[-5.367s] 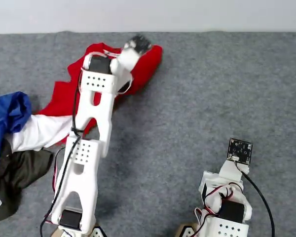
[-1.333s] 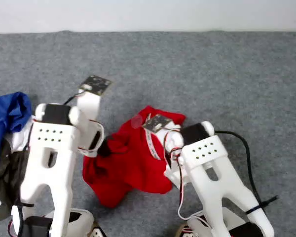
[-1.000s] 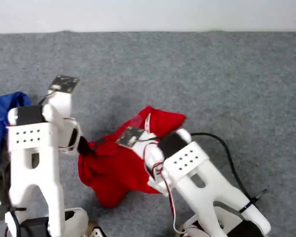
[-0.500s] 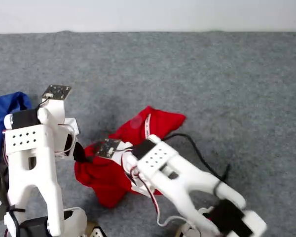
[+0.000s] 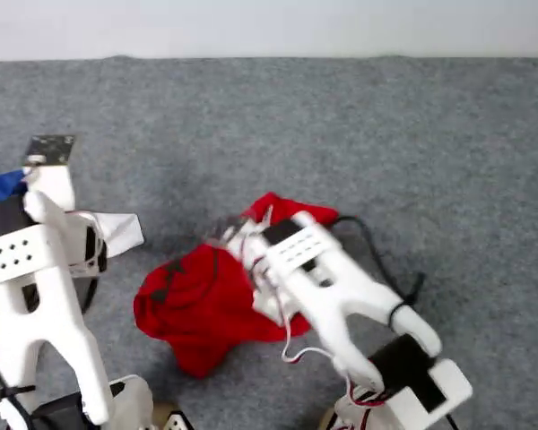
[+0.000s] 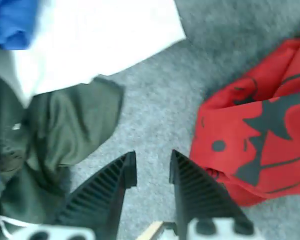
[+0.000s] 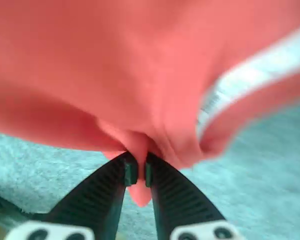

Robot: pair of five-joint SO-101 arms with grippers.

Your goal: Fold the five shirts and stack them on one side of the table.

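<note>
A crumpled red shirt (image 5: pixel 197 309) with a black print lies near the table's front, left of centre. My right gripper (image 7: pixel 137 172) is shut on a pinched fold of the red shirt (image 7: pixel 140 75), and that arm (image 5: pixel 327 278) lies across the cloth. My left gripper (image 6: pixel 150 170) is open over bare grey table between the red shirt (image 6: pixel 255 140) and a dark shirt (image 6: pixel 60 135). A white shirt (image 6: pixel 95 40) and a blue shirt (image 6: pixel 12 20) lie beyond the dark one. The left arm (image 5: pixel 36 269) stands at the left edge.
The pile of other shirts sits at the table's left side, with the white shirt's corner (image 5: pixel 121 228) and a strip of blue (image 5: pixel 0 184) showing around the left arm. Grey carpet-like table surface (image 5: pixel 412 143) spreads free to the right and back.
The left gripper has let go of the red shirt and drawn back to the left. The right arm has swung over the shirt, its gripper now holding a fold.
</note>
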